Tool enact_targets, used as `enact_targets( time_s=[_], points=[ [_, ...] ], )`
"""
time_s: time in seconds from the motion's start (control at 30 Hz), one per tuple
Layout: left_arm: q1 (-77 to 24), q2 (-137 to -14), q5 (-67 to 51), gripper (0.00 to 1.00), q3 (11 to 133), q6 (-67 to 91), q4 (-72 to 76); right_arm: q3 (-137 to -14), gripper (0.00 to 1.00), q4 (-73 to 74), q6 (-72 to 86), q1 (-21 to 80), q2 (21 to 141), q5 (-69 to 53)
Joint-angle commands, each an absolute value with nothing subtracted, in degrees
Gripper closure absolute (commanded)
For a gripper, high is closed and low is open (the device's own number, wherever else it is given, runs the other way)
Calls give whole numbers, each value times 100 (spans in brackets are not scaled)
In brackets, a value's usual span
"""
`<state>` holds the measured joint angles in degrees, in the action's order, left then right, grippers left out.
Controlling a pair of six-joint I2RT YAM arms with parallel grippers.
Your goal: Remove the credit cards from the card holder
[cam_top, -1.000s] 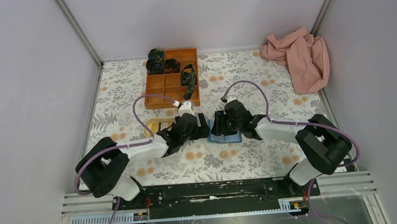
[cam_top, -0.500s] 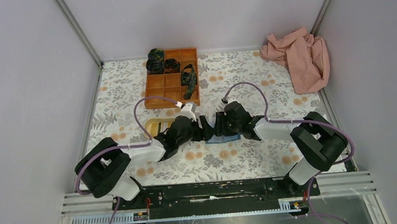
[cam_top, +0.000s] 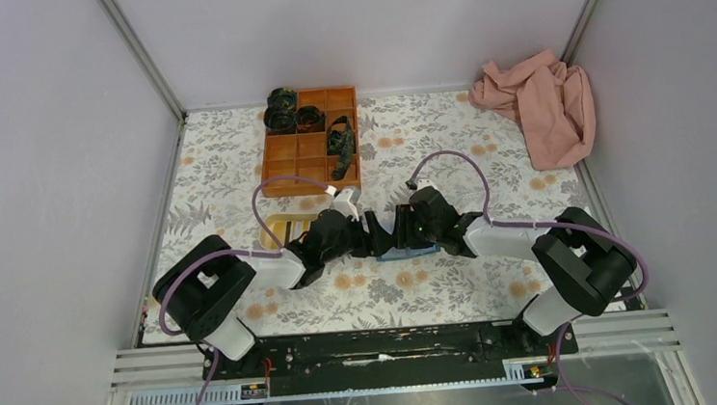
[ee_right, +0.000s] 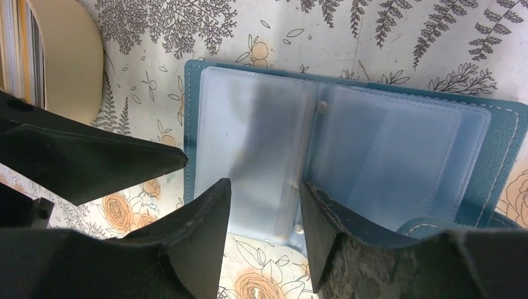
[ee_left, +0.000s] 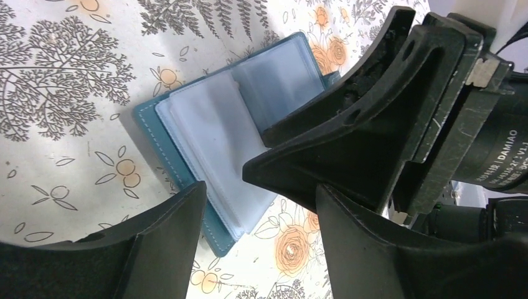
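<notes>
The card holder (ee_right: 398, 143) lies open like a book on the flowered cloth, blue with clear sleeves (ee_left: 212, 137). From above only a blue sliver of the card holder (cam_top: 403, 253) shows under the two grippers. My right gripper (ee_right: 264, 187) is open and low over its near edge, one finger on each side of the spine. My left gripper (ee_left: 260, 190) is open at the holder's left end with nothing between its fingers. No credit cards show plainly in the sleeves. A grey shade crosses the left sleeve. Thin card edges (ee_right: 15, 50) show in the yellow tray.
A yellow oval tray (cam_top: 279, 228) sits just left of the left gripper. An orange divided box (cam_top: 312, 153) with dark rolled items stands behind. A pink cloth (cam_top: 540, 106) lies at the back right. The two grippers almost touch tip to tip.
The left gripper has moved right up to the holder and narrowed a little. The right gripper has shifted slightly, and the two now cover more of the holder.
</notes>
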<state>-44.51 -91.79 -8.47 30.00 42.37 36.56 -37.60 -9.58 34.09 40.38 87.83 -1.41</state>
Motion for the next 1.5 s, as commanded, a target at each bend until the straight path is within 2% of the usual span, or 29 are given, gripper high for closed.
enact_targets(
  time_s=[0.0, 0.4, 0.63, 0.7, 0.77, 0.87, 0.93, 1.23, 1.47],
  points=[
    [-4419, -9258, -1134, 28, 2991, 4388, 4389, -3676, 47, -1062, 3476, 4021, 8666, -132],
    [-4382, -9677, -1426, 29, 3089, 4645, 4602, -3647, 48, -1012, 3494, 3981, 8530, -167],
    [-4386, -9818, -1452, 33, 3135, 4723, 4700, -3604, 48, -1070, 3491, 3973, 8578, -231],
    [-4386, -9914, -1421, 41, 3173, 4814, 4753, -3578, 48, -1148, 3525, 3972, 8627, -290],
    [-4390, -10048, -1436, 56, 3233, 4952, 4829, -3552, 48, -1215, 3554, 3972, 8668, -355],
    [-4389, -10245, -1479, 85, 3327, 5062, 4870, -3542, 48, -1266, 3579, 3966, 8684, -423],
    [-4387, -10313, -1494, 99, 3347, 5084, 4836, -3536, 48, -1288, 3577, 3973, 8656, -446],
    [-4386, -10326, -1360, 100, 3422, 5011, 4607, -3476, 47, -712, 3330, 3859, 7836, -18],
    [-4393, -10333, -1336, 100, 3582, 4942, 4407, -3423, 46, -20, 3085, 3307, 7106, 190]
  ],
)
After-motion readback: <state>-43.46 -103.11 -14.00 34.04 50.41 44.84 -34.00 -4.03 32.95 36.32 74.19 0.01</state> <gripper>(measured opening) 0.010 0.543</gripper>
